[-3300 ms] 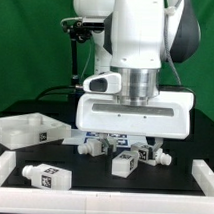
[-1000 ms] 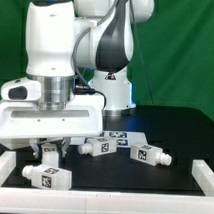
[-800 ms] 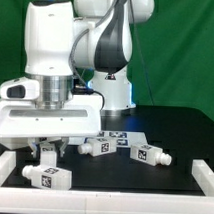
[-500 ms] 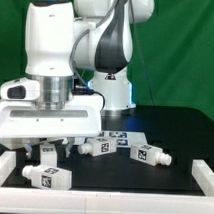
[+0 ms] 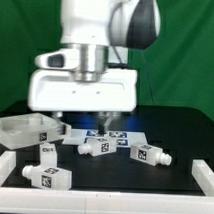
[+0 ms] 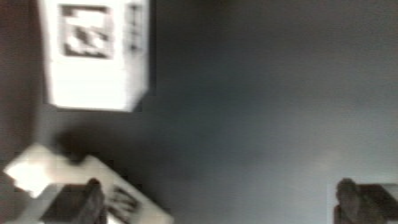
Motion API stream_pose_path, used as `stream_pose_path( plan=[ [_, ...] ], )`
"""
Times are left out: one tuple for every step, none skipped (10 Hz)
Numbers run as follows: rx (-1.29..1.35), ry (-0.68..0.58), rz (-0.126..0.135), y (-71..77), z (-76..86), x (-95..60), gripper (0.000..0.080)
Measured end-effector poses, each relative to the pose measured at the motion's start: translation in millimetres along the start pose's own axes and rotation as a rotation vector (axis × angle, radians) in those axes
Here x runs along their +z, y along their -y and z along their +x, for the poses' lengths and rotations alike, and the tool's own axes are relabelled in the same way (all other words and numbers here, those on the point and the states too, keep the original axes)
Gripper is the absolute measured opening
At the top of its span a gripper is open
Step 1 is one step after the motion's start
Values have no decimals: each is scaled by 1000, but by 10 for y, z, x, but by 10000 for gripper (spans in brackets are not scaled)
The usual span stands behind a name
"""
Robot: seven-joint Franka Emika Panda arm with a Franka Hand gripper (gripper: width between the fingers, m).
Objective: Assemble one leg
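As you scan from the near edge of the bench (image 5: 184, 133), you first meet the white rail (image 5: 112, 205) that borders it. Just behind the rail, at the near left, lies the nearest leg (image 5: 48, 175), a stubby white block with a tag facing you. A little farther back the second leg (image 5: 47, 153) lies apart from it. Over to the right lies the right-hand leg (image 5: 148, 153). The middle leg (image 5: 100, 146) lies at the near edge of the marker board (image 5: 119, 135); you cannot tell whether it rests on the board. At the far left sits the tabletop (image 5: 22, 130), a white tray with raised rims. The pincer (image 5: 85, 118) hangs above the middle of the bench, touching no part. In the wrist view its dark fingertips (image 6: 71, 200) are spread wide, with bare bench and part of a leg showing between them, and they hold nothing. A tagged leg (image 6: 98, 55) shows there, but you cannot tell which of the four it is.
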State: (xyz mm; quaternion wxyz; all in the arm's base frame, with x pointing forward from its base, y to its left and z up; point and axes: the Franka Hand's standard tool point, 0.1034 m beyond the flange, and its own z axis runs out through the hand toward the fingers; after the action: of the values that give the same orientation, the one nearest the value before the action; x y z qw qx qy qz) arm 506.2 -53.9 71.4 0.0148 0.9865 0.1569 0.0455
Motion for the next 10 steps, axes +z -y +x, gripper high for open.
stream_pose_path(
  plan=[
    [-29, -4, 7, 261, 45, 61, 649],
    [-20, -18, -2, 410, -40, 215, 649],
    [6, -17, -2, 412, -45, 243, 649],
    [1, -19, -3, 399, -28, 225, 649],
    [0, -17, -2, 405, -35, 234, 649],
    [-16, -18, -1, 451, -29, 224, 649],
    [-51, -22, 7, 587, -23, 187, 649],
    [-53, -50, 11, 799, -31, 124, 649],
    [-91, -74, 21, 1156, -77, 77, 649],
    [-147, -76, 31, 1446, -78, 94, 649]
  ],
)
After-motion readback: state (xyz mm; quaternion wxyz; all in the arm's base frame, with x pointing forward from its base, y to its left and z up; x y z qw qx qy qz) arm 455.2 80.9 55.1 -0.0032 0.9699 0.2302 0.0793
